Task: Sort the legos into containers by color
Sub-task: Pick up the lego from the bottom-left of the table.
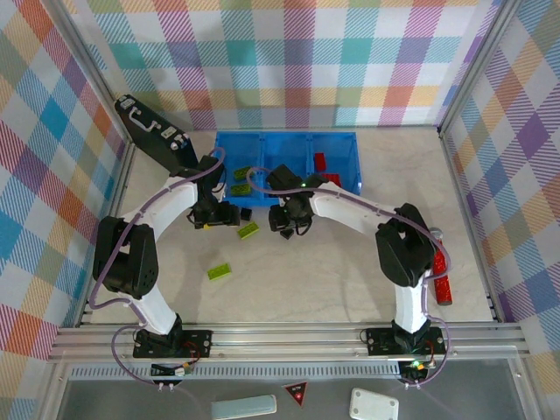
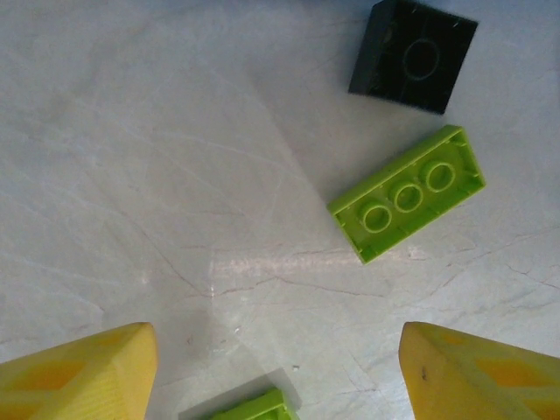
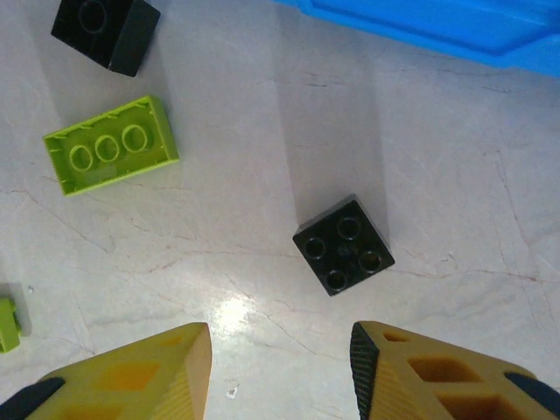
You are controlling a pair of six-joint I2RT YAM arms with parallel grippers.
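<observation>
green lego (image 2: pixel 407 194) flat, studs up, long axis diagonal

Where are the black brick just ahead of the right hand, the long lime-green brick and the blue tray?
black brick (image 3: pixel 343 245): right wrist view, centre of its top.
lime-green brick (image 3: pixel 108 149): right wrist view, its middle stud.
blue tray (image 3: pixel 420 17): right wrist view, its outer wall.

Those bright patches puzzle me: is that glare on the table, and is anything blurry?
Right wrist view: yes, a glare spot on the table near the soft-edged yellow fingers; the middle black brick is sharp. Left wrist view: a fainter glare streak, the lime brick crisp. Top view: even light, soft shadows.
</observation>
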